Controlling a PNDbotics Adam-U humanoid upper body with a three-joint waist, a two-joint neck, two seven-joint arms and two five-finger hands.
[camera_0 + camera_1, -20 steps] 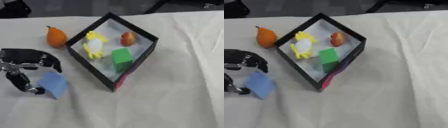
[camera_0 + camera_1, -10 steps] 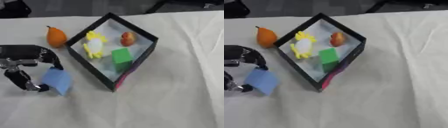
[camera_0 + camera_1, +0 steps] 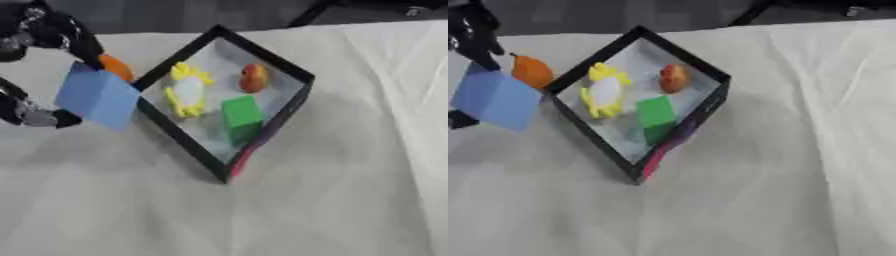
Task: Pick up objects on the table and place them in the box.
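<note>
Left eye view: left hand (image 3: 35, 60) pinching blue block (image 3: 96, 96), block lifted, just left of box (image 3: 262, 130) rim. Step in hand: transfer. Next move requires carry over rim, release inside. Orange fruit (image 3: 531, 71) remaining on table.

A black-walled box (image 3: 262, 60) with a pale floor sits cornerwise on the white tabletop (image 3: 332, 190), open side up, a pink patch showing on its near outer wall. Inside lie a yellow-and-white toy (image 3: 187, 91), a small red-orange fruit (image 3: 254, 78) and a green cube (image 3: 241, 112). A light blue block (image 3: 96, 96) is tilted above the cloth just left of the box, pinched in the left hand (image 3: 39, 45). An orange fruit (image 3: 531, 71) with a dark stem lies between that block and the box's left wall.
</note>
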